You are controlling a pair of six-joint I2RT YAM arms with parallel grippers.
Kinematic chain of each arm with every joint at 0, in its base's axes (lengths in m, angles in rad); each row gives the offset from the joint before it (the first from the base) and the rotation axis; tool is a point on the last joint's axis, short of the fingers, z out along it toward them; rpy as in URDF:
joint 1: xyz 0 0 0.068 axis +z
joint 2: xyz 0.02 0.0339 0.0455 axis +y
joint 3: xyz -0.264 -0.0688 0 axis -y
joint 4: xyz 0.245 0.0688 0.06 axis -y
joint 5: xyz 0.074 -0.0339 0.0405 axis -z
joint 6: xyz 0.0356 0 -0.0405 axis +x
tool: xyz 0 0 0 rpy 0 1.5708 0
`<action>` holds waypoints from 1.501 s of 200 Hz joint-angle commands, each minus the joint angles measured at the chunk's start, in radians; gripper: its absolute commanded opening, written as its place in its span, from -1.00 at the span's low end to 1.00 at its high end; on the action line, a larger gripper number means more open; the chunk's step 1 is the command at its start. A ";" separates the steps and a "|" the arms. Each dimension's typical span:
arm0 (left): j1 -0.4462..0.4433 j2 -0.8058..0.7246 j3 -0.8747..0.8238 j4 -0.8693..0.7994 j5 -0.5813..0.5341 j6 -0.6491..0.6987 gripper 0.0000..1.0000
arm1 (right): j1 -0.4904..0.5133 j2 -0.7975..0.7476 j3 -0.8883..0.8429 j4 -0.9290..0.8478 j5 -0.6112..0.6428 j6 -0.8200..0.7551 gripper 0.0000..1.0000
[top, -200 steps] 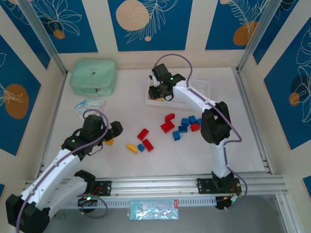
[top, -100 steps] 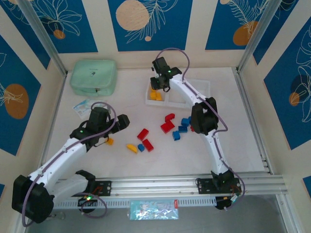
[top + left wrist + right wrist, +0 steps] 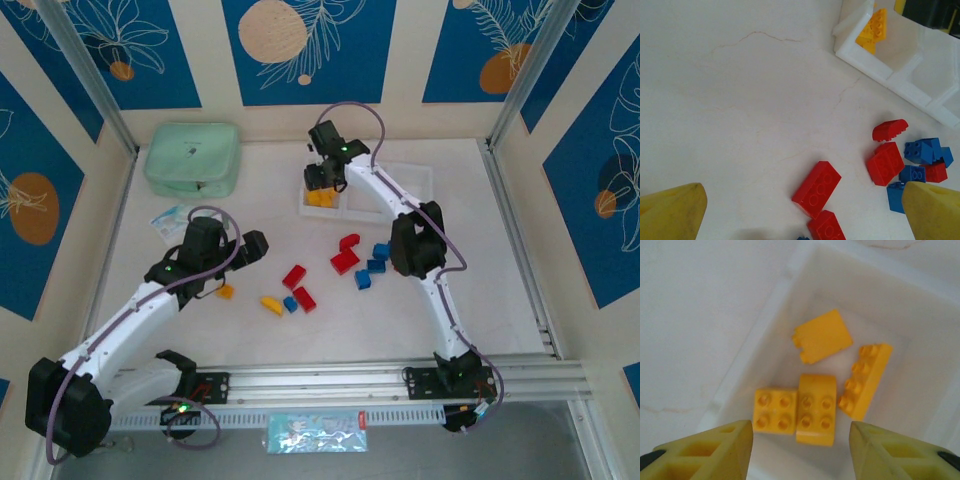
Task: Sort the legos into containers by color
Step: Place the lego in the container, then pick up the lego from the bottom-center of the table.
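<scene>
Over the tray's left compartment: my right gripper [image 3: 320, 182] [image 3: 800, 434], pointing down into the white tray [image 3: 418, 178] [image 3: 757, 335] [image 3: 865, 60].
Right jaws: apart and released, nothing between them, touching no brick.
Yellow in tray: four yellow bricks [image 3: 815, 409] [image 3: 320, 198] [image 3: 872, 32] lie loose on the floor of that left compartment. Two are studs-up, side by side and touching. One lies on its side just right of them. One lies smooth face up, beyond them.
Near-left of tray: my left gripper [image 3: 252, 250] [image 3: 804, 194], well apart from the tray, above the table [image 3: 480, 290].
Left jaws: spread wide, released, gripping nothing.
Red: red bricks [image 3: 345, 261] [image 3: 816, 188] loose on the table on the near side of the tray. Two sit close below the tray's left end, two more are farther out toward my left gripper.
Blue: blue bricks [image 3: 376, 265] [image 3: 920, 150] in a small cluster near the tray's near side, just right of the closer reds. One more blue lies farther out, between the far reds and a yellow piece.
Loose yellow: two yellow pieces [image 3: 271, 305] on the table, farthest from the tray, one just beside my left gripper.
Left of tray: mint-green pouch [image 3: 192, 158], well apart from the tray, flat on the table.
</scene>
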 commanded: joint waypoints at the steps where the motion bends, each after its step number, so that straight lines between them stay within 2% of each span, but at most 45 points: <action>1: -0.006 -0.030 0.026 -0.041 0.000 0.025 1.00 | 0.045 -0.138 -0.099 0.015 -0.025 -0.009 0.13; 28: -0.005 -0.084 0.000 -0.100 -0.028 0.024 1.00 | 0.073 -0.244 -0.249 0.044 -0.118 0.029 0.20; 81: -0.002 -0.213 -0.026 -0.240 -0.073 -0.018 1.00 | 0.143 -0.412 -0.485 0.065 -0.206 0.047 0.29; 120: 0.000 -0.299 -0.015 -0.361 -0.114 -0.049 1.00 | 0.225 -0.478 -0.609 0.077 -0.252 0.066 0.36; 183: 0.000 -0.451 -0.036 -0.538 -0.172 -0.101 1.00 | 0.360 -0.492 -0.720 0.088 -0.269 0.036 0.44; 250: 0.000 -0.525 -0.094 -0.606 -0.179 -0.153 1.00 | 0.475 -0.449 -0.760 0.120 -0.260 -0.017 0.46; 300: 0.000 -0.546 -0.117 -0.627 -0.190 -0.183 1.00 | 0.519 -0.419 -0.761 0.120 -0.235 -0.030 0.46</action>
